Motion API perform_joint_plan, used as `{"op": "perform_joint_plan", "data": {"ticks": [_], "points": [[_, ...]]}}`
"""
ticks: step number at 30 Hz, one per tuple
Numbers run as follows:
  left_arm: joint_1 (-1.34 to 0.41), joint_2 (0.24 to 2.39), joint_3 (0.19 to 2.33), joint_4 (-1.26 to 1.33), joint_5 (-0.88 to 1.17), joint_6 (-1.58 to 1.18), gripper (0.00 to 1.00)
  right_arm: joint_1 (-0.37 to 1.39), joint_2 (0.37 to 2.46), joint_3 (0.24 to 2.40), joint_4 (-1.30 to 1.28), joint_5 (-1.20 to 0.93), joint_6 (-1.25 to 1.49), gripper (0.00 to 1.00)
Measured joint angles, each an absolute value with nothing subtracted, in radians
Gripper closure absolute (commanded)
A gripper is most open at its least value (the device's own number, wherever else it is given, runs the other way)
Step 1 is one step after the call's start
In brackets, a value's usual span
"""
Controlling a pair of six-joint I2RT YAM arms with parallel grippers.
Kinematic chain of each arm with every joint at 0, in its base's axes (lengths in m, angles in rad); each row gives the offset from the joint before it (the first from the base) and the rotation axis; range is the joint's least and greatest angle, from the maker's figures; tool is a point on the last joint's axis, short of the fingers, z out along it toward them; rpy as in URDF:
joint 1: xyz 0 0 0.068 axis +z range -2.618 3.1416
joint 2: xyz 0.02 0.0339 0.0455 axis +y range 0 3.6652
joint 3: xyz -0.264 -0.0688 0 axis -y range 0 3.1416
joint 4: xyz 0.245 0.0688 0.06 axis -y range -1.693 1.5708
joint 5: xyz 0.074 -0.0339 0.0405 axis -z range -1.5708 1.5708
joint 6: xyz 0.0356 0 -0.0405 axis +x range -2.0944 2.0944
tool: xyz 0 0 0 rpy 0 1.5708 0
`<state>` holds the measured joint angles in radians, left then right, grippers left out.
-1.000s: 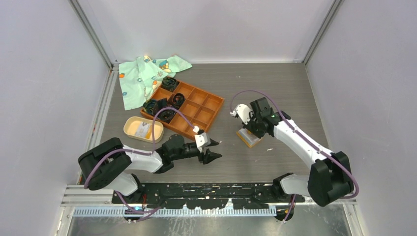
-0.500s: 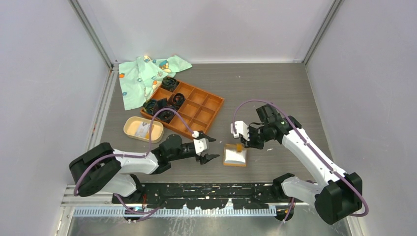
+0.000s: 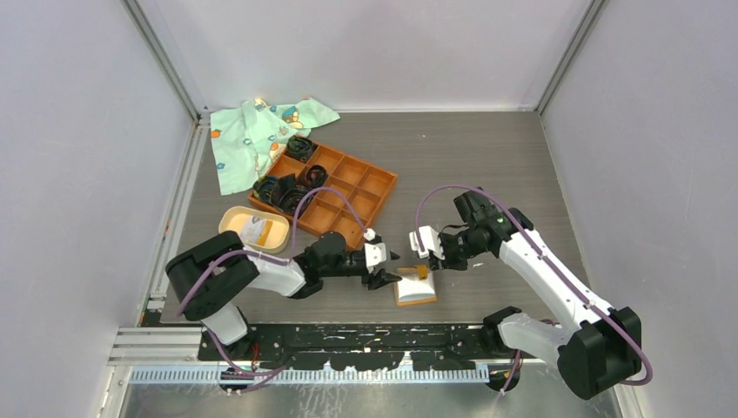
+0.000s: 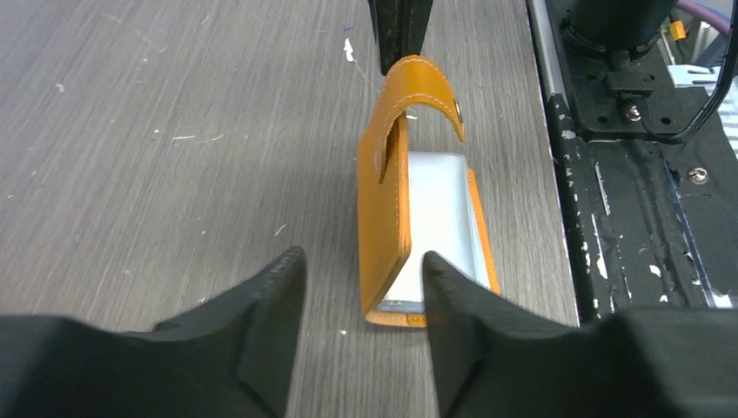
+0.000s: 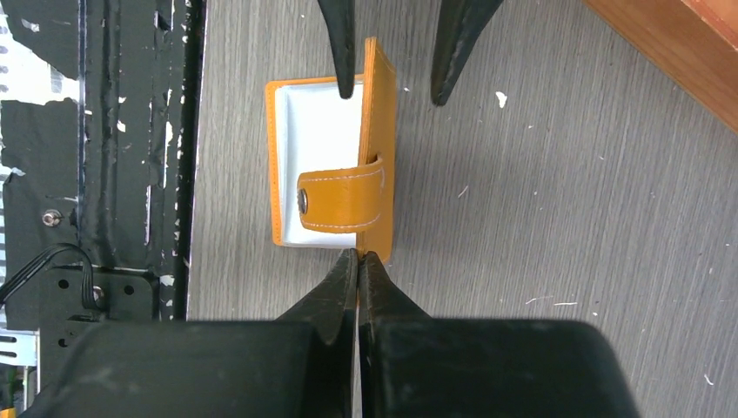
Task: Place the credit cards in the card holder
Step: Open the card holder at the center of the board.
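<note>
The orange snap-button wallet [image 3: 415,287] lies open near the table's front edge. One half lies flat with its pale inside up [image 5: 318,157]. The other half stands upright [image 4: 383,209], its strap curled over. My right gripper [image 5: 358,257] is shut on one end of the upright half; it is also in the top view [image 3: 426,266]. My left gripper [image 4: 361,261] is open and straddles the other end, one finger on each side; it is also in the top view [image 3: 387,268]. The beige oval card holder [image 3: 233,228] sits to the left with something pale inside. No dark credit cards show.
The large orange grid tray [image 3: 365,187] holds black coiled bands [image 3: 287,192] behind the left arm. A green patterned cloth [image 3: 252,139] lies at the back left. A black mounting rail [image 4: 627,218] runs right beside the wallet along the near edge.
My right gripper carried the wallet from the right middle toward the near edge and set it down open. My left gripper moved right until its open fingers straddled the upright half.
</note>
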<state>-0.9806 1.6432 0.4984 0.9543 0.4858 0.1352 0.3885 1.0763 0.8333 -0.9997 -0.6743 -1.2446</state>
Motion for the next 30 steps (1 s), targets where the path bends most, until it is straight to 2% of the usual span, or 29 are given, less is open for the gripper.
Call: {"op": "perform_joint_plan", "data": {"ticks": [2, 3, 7, 9, 10, 14, 19, 24, 27, 30], "points": [[-0.985, 1.663, 0.511, 0.96, 0.494, 0.113, 0.96, 0.389, 1.066, 0.831, -0.999, -0.675, -1.248, 0.99], [-0.987, 1.671, 0.518, 0.963, 0.496, 0.098, 0.99, 0.389, 1.063, 0.83, -0.998, -0.675, -1.248, 0.93], [-0.991, 1.68, 0.527, 0.974, 0.47, -0.009, 1.0, 0.386, 1.049, 0.826, -0.963, -0.662, -1.174, 0.58], [-0.991, 1.679, 0.527, 0.976, 0.419, -0.096, 1.0, 0.372, 1.043, 0.826, -0.927, -0.658, -1.125, 0.46], [-0.993, 1.676, 0.524, 0.975, 0.383, -0.151, 1.0, 0.361, 1.036, 0.826, -0.911, -0.658, -1.103, 0.44], [-0.994, 1.615, 0.498, 0.897, 0.194, -0.424, 1.0, 0.32, 0.991, 0.826, -0.885, -0.664, -1.069, 0.42], [-0.994, 1.523, 0.491, 0.738, -0.008, -0.731, 1.0, 0.331, 0.983, 0.826, -0.95, -0.73, -1.177, 0.4], [-0.997, 1.514, 0.505, 0.599, -0.113, -0.861, 1.0, 0.398, 1.011, 0.768, -0.968, -0.731, -1.325, 0.43], [-0.999, 1.514, 0.517, 0.556, -0.131, -0.886, 1.0, 0.445, 1.045, 0.717, -0.935, -0.679, -1.35, 0.5], [-1.0, 1.514, 0.528, 0.539, -0.132, -0.888, 1.0, 0.501, 1.07, 0.687, -0.85, -0.595, -1.343, 0.51]]}}
